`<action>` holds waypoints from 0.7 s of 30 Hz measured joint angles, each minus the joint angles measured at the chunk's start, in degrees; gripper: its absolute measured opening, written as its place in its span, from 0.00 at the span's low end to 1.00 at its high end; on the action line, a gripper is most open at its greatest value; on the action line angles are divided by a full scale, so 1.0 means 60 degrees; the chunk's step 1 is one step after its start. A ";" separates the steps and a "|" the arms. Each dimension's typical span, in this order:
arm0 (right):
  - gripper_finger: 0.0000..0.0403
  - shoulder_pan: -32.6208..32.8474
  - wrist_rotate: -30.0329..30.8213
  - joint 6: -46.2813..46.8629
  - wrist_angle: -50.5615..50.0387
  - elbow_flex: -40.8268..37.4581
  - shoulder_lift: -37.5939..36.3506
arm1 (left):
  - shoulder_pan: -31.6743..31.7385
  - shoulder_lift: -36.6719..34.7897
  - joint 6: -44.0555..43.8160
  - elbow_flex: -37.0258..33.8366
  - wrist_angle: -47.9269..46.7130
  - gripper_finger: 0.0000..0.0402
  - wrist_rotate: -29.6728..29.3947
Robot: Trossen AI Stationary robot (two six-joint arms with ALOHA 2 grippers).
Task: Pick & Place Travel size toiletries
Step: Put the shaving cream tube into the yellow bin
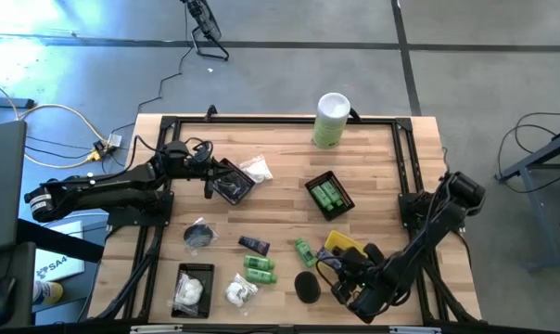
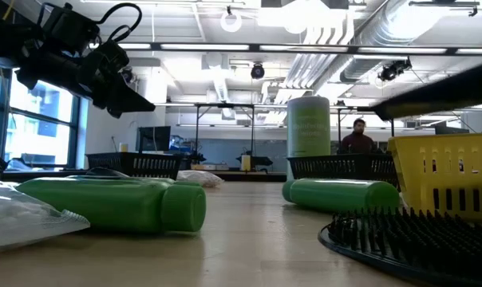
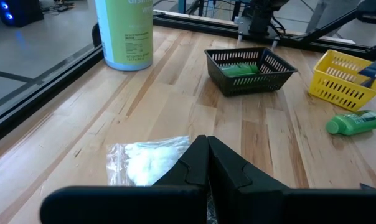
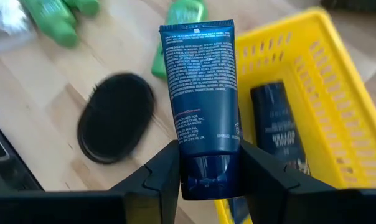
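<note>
navy tube clamped in right gripper (over yellow basket)

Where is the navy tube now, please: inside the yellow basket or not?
Not yet: the right tool holds the navy tube beside the yellow basket.

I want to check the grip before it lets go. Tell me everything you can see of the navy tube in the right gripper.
The navy tube is a dark blue, smooth plastic squeeze tube with small white print on its face and a flat crimped end. The right gripper is shut on its rounded cap end, one finger on each side. It hangs tilted over the rim of the yellow basket, which already holds another navy tube. A black round disc lies on the table beside it.
</note>
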 joint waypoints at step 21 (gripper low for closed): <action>0.33 0.0526 -0.0651 0.1841 -0.1658 0.0000 0.0034 | 0.0002 0.0000 0.0000 0.0000 -0.0022 0.00 0.0000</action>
